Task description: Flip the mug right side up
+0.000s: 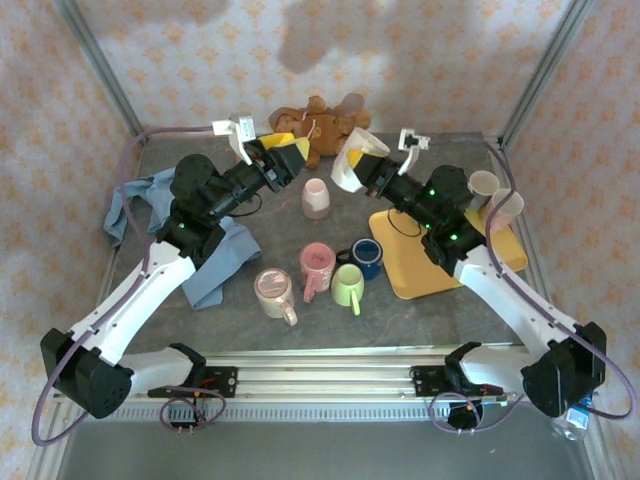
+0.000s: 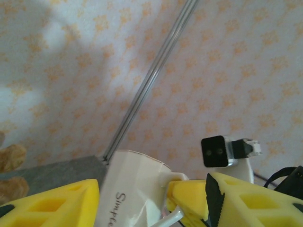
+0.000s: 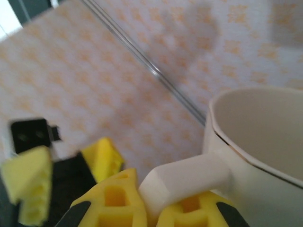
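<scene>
Gripping the white handle (image 3: pixel 187 177) between its yellow fingers, the right end effector (image 3: pixel 150 202) is clenched on the mug (image 1: pixel 349 165). It carries the mug in the air, just right of the teddy bear (image 1: pixel 318 122) and clear of the surface (image 1: pixel 400 312). The right wrist view shows the mug's open mouth. In the left wrist view its rim sits above the lettering on its side, so I judge it close to upright, leaning a little. The left end effector (image 1: pixel 292 158) hovers just left of the bear. Its jaws stand apart with nothing between them, and the mug lies beyond its fingertips, near but not touching as far as I can tell.

The step in hand looks like the end of the turning itself: the mug hangs from one arm, mouth up, not yet set down. What is left is the placing. The next move calls for the right arm to lower the mug to a bare patch of the surface on the near side of the bear. It should level the base so the mug lands flat, and only then loosen the fingers. A grip on the handle alone lets the body swing, so a slow descent suits. A pale cup (image 1: pixel 316 198) stands just nearer than the bear, and the mug should come down beside it, not on it.
</scene>
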Action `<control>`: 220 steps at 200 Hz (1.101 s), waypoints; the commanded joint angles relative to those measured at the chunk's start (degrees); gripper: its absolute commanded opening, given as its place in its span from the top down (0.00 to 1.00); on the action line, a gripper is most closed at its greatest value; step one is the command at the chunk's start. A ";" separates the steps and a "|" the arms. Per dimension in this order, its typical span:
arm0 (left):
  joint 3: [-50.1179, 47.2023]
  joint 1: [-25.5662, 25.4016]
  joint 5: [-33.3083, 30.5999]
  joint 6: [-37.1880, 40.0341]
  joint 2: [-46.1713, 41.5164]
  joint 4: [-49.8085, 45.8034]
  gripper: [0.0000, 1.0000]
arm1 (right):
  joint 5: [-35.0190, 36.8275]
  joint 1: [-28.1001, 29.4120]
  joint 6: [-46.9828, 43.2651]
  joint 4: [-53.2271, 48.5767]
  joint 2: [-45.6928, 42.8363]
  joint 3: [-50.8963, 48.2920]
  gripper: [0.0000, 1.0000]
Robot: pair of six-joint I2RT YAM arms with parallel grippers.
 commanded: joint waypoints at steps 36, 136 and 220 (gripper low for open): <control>-3.37 0.78 1.28 7.39 -2.38 -6.64 0.39 | 4.49 -0.08 -33.70 -9.98 -6.85 -2.88 1.00; -8.03 1.05 -4.27 13.15 -2.61 -11.37 0.36 | 8.17 -0.49 -57.07 -11.77 -5.55 -14.37 1.00; -11.28 1.42 -5.08 14.16 -2.50 -9.39 0.35 | 2.89 -7.80 -45.75 3.48 0.60 -20.39 1.00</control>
